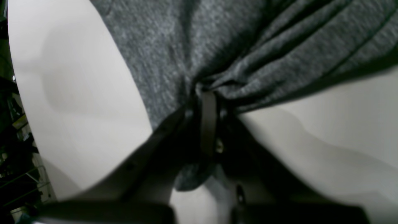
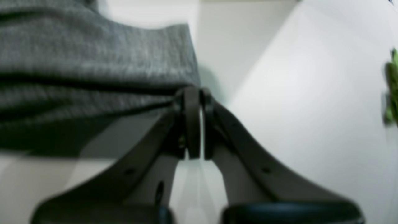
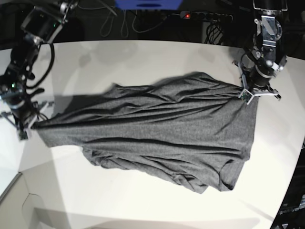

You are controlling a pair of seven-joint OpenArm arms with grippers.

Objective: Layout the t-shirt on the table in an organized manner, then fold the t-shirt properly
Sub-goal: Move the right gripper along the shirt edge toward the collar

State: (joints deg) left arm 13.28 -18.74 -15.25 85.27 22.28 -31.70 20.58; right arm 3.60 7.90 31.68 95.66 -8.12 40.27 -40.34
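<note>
The dark grey t-shirt (image 3: 157,129) is stretched across the white table (image 3: 143,57) between my two grippers, its lower part wrinkled and bunched at the front. My left gripper (image 3: 244,93), on the right of the base view, is shut on a bunched corner of the shirt; the left wrist view shows its fingers (image 1: 207,121) pinching the t-shirt (image 1: 224,49). My right gripper (image 3: 29,125), at the table's left edge, is shut on the opposite corner; the right wrist view shows its fingers (image 2: 191,124) clamped on the t-shirt (image 2: 93,68).
The table's curved edge runs close to the right gripper at the left (image 3: 19,167) and along the far right side (image 3: 290,176). Cables and dark equipment lie behind the table (image 3: 157,14). A green object (image 2: 392,90) shows at the right edge of the right wrist view.
</note>
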